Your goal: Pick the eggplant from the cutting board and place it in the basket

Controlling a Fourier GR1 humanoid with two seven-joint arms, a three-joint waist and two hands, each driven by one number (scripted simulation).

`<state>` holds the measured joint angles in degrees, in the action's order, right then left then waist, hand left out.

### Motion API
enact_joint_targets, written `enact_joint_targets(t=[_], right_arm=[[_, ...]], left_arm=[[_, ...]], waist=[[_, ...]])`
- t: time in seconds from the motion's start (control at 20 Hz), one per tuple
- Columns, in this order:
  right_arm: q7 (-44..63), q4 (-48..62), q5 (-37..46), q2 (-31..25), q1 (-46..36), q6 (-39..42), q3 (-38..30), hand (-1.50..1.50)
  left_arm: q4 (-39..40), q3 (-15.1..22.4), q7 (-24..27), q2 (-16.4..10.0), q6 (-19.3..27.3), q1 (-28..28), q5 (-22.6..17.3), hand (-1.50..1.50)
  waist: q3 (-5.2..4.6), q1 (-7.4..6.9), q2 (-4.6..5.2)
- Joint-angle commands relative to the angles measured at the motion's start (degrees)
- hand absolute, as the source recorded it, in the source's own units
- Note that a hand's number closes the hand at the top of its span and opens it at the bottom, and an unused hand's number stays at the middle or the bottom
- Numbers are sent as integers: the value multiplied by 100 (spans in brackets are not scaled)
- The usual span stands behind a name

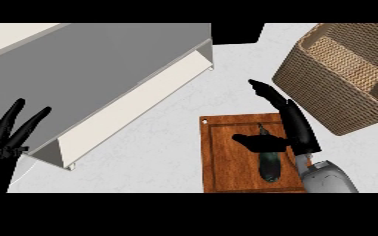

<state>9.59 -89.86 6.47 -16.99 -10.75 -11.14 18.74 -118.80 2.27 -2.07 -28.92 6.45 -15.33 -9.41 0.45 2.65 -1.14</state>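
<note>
Fingers (269,94) stretched out straight on the black right hand (299,125), aimed up and to the left past the far edge of the brown wooden cutting board (224,160), with the thumb (252,142) splayed wide to the left: open, curled round nothing. Hangs over the right half of the board, with the grey forearm (328,179) coming in from the lower right. Under the thumb, the dark purple, elongated eggplant (270,166), lying lengthwise on the board's right half, its stem end pointing away from the robot and partly covered by the thumb; whether touched by the thumb or merely overhung, cannot tell. Beyond the fingertips, at upper right, the tan woven wicker basket (310,80), rectangular and tall-walled, standing on the white speckled countertop (177,125) apart from the board and set at a slant in the view. At upper left, a large grey open-fronted box (111,55) with pale inner panels, lying slantwise across the countertop, well apart from the board. At the view's left edge, the black left hand (9,142), resting open with fingers up and fanned apart, just beside the near corner of the grey box.
</note>
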Motion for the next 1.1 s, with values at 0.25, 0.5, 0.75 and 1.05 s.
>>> enact_joint_targets(t=[0.25,0.5,0.75,1.05], right_arm=[[2425,-232,1279,-1807,-1155,1073,42,-150],[3364,-447,235,-2112,-1532,2883,286,-150],[4133,-623,-1073,-2286,-1810,3886,-149,-150],[4780,-1079,-2031,-2837,-1810,4188,-735,-150]], left_arm=[[507,364,40,9,-328,313,-34,0],[435,438,0,69,-247,363,61,0],[685,563,154,208,-302,456,83,0],[857,563,-92,232,-310,786,90,0]], waist=[[-113,231,151],[-92,251,173],[-73,189,160],[-60,258,140]])
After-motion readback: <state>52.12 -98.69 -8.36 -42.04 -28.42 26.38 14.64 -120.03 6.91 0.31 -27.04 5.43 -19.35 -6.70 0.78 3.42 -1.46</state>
